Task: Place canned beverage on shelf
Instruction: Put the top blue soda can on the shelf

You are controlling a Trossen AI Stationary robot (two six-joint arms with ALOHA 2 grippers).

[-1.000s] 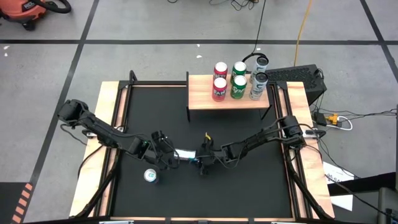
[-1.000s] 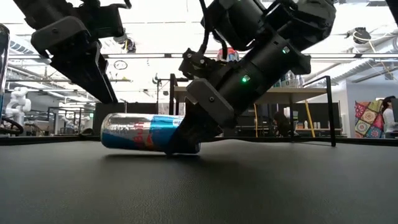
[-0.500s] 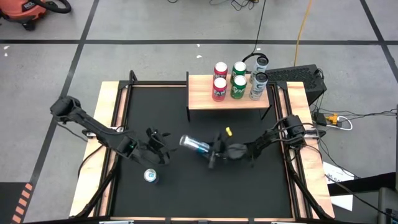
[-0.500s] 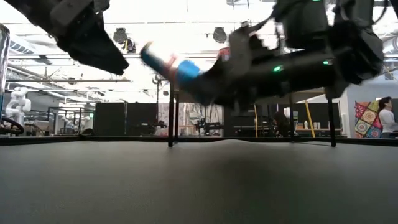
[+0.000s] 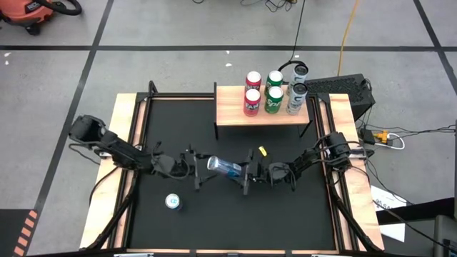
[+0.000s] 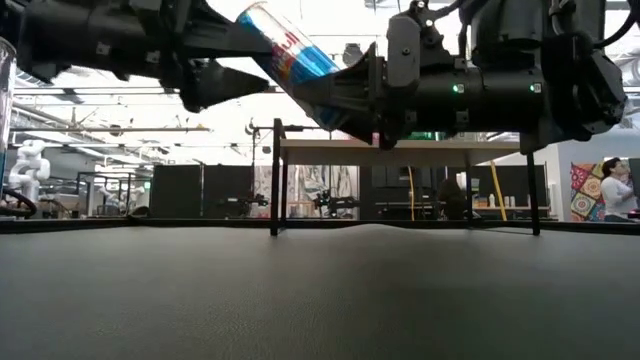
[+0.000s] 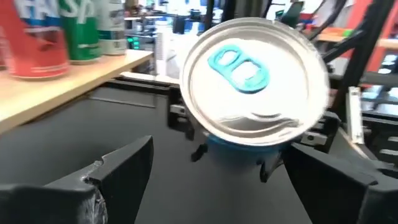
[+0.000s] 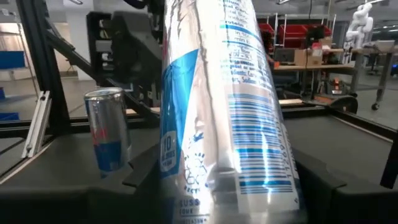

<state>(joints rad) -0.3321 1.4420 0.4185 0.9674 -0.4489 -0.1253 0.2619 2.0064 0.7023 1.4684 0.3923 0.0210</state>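
- The right gripper (image 5: 246, 171), at centre frame in the high view, has its jaws closed around the lower body of a slim silver-and-blue can (image 5: 223, 166) and holds it in the air, tilted, with the lid toward the left arm.
- The left gripper (image 5: 194, 170) sits just left of the can, jaws spread wide and holding nothing; the left wrist view shows the can's lid (image 7: 257, 90) between its fingers (image 7: 118, 168).
- The shelf (image 5: 232, 114) lies in the upper middle of the high view, with six cans standing across most of its width — only the left end is bare.
- The step appears to be a handover or re-grip: the left jaws should close squarely on the body below the lid before the right lets go — a tilted can could slip.
- A second can (image 5: 172, 202) stands at lower left.
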